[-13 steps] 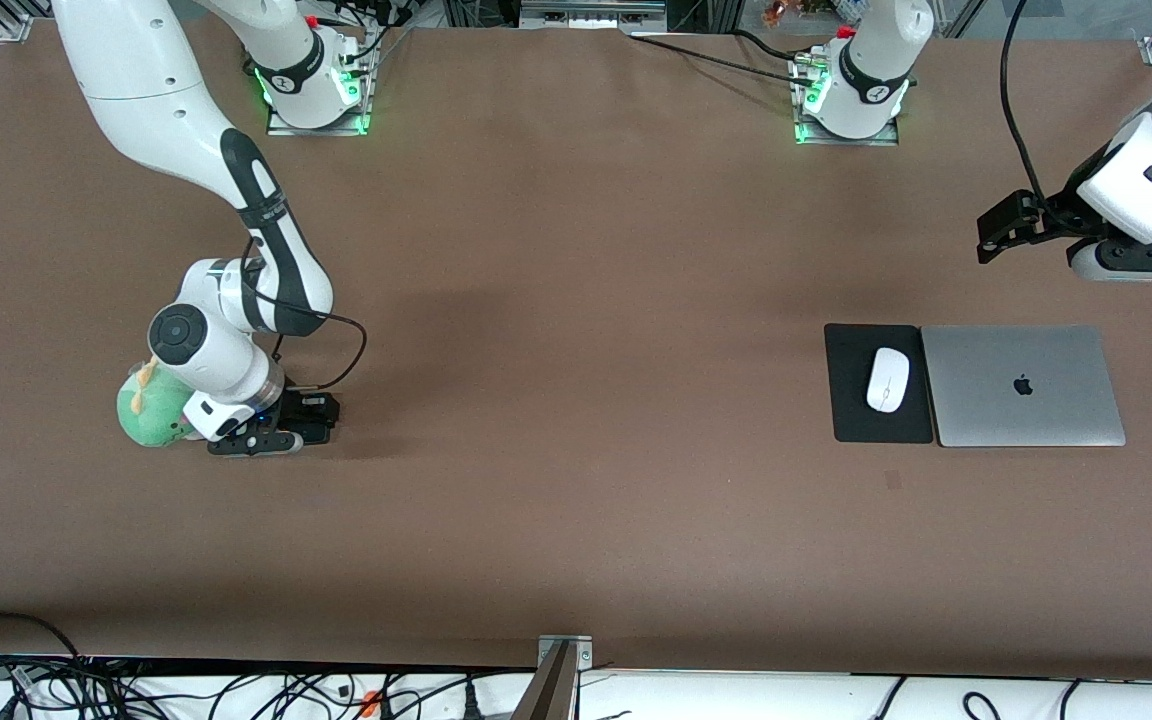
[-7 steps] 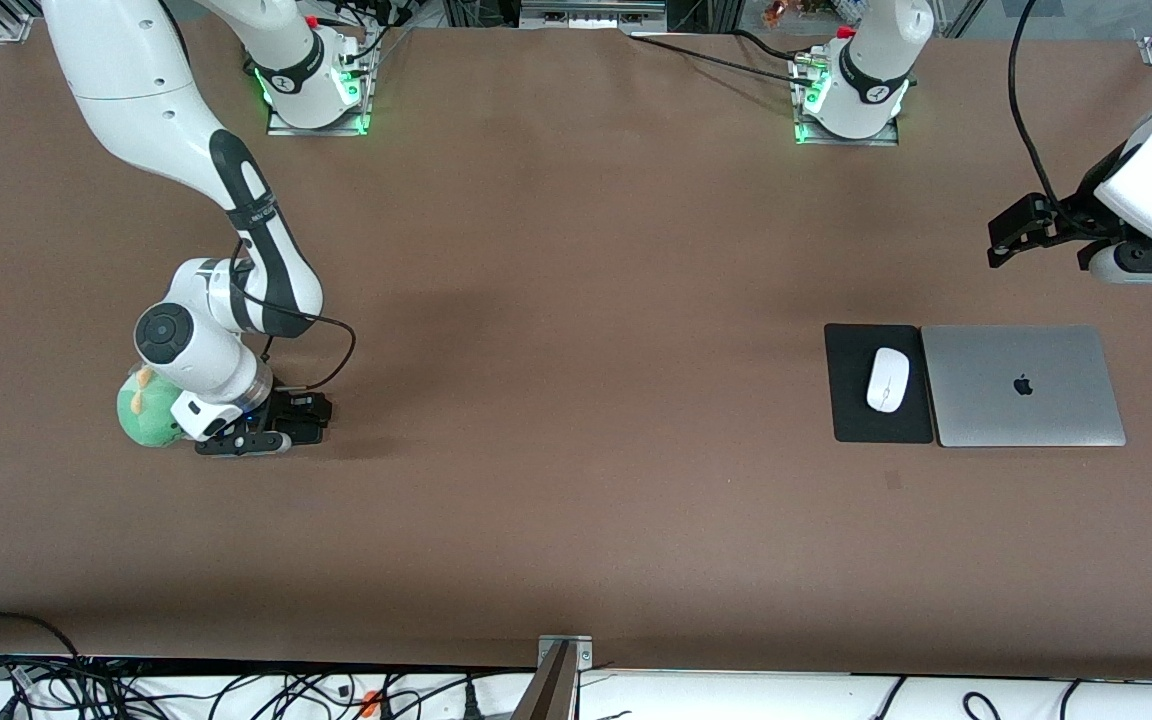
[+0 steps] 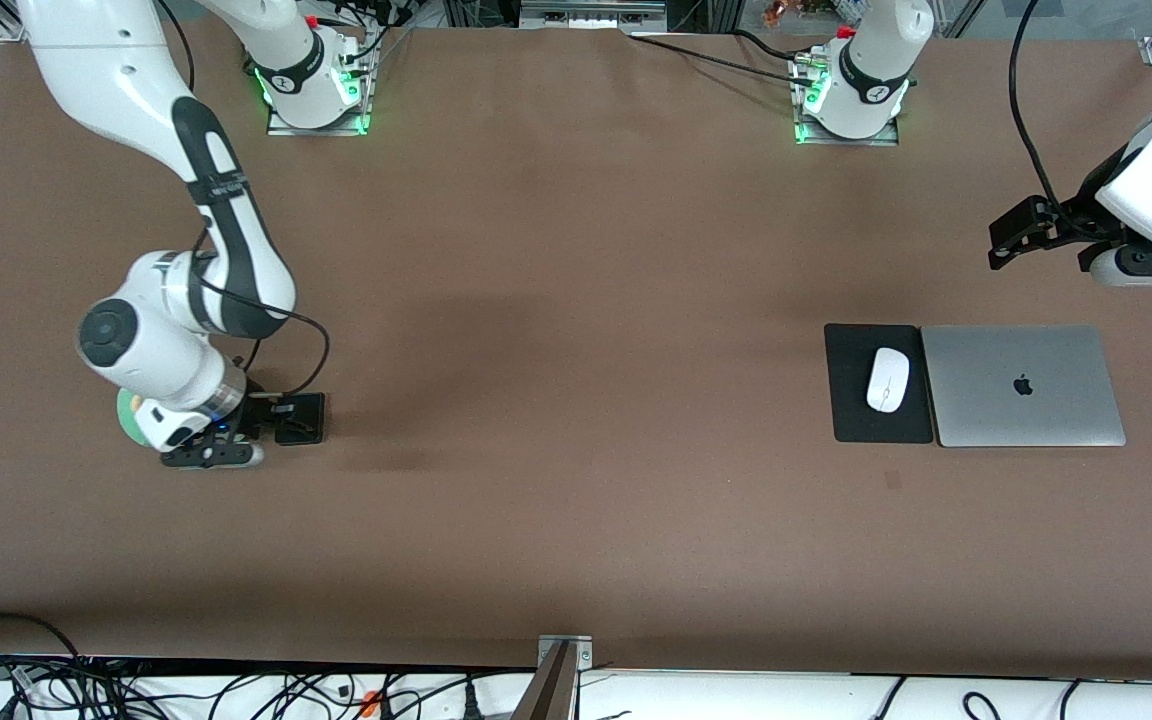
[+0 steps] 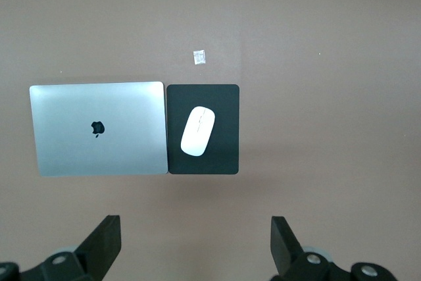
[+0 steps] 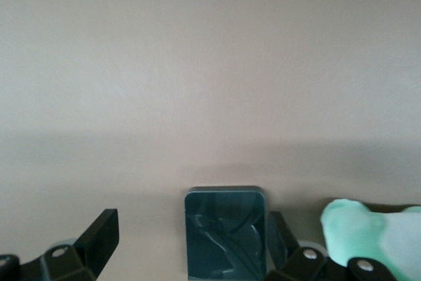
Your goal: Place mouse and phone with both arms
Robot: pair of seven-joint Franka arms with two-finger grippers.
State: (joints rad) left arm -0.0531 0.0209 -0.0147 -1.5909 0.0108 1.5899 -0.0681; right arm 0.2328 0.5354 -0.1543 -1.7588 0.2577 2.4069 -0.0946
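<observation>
The left gripper hangs high over the brown table with its fingers spread wide and nothing between them. Below lies a closed silver laptop, and touching its side is a black mouse pad. The white mouse rests on the pad, slightly tilted. A small pale scrap lies on the table near the pad.

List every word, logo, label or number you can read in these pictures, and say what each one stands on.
No readable words or numbers anywhere.
Apple logo, a sign with no text: on the lid of the closed silver laptop, beside the black mouse pad that carries the mouse.
Small pale tag on the table: too small to read.
Round marks on the arm bases: too small to read.
</observation>
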